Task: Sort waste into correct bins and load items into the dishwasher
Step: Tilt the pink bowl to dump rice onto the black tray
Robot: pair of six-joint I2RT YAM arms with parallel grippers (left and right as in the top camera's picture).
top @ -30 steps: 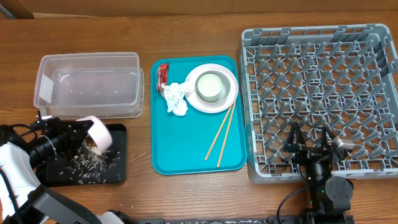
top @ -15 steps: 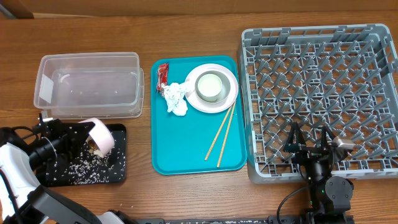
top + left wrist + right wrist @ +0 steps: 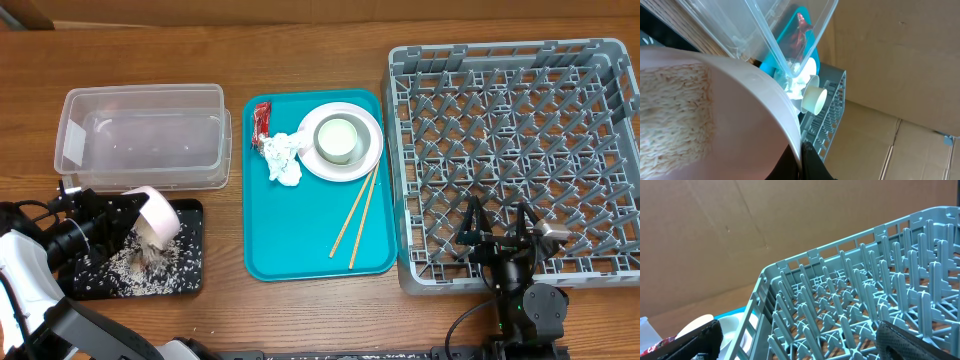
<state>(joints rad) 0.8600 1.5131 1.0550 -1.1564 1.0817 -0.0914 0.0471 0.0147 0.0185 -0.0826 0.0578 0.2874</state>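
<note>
My left gripper [image 3: 128, 215] is shut on the rim of a white bowl [image 3: 157, 215], which is tipped on its side over the shallow black tray [image 3: 190, 280]. Loose rice [image 3: 140, 265] lies on that tray below the bowl. In the left wrist view the fingers [image 3: 807, 162] pinch the bowl [image 3: 745, 110], and rice [image 3: 670, 115] clings inside it. On the teal tray [image 3: 300, 240] lie a crumpled napkin [image 3: 283, 158], a red wrapper [image 3: 261, 122], a round plate [image 3: 370, 150] with a cup [image 3: 337, 138] on it, and two chopsticks [image 3: 355, 215]. My right gripper [image 3: 497, 222] stands open over the near edge of the grey dish rack [image 3: 520, 130], holding nothing.
A clear plastic tub [image 3: 140, 135] stands behind the black tray; only a few specks show in it. The rack's upright pegs [image 3: 865, 280] fill the right wrist view, with the plate [image 3: 695, 325] showing past its corner. Bare wooden table lies between tub and teal tray.
The tipped bowl is still over the black tray, and rice now sits heaped under it. The right arm has not moved.
</note>
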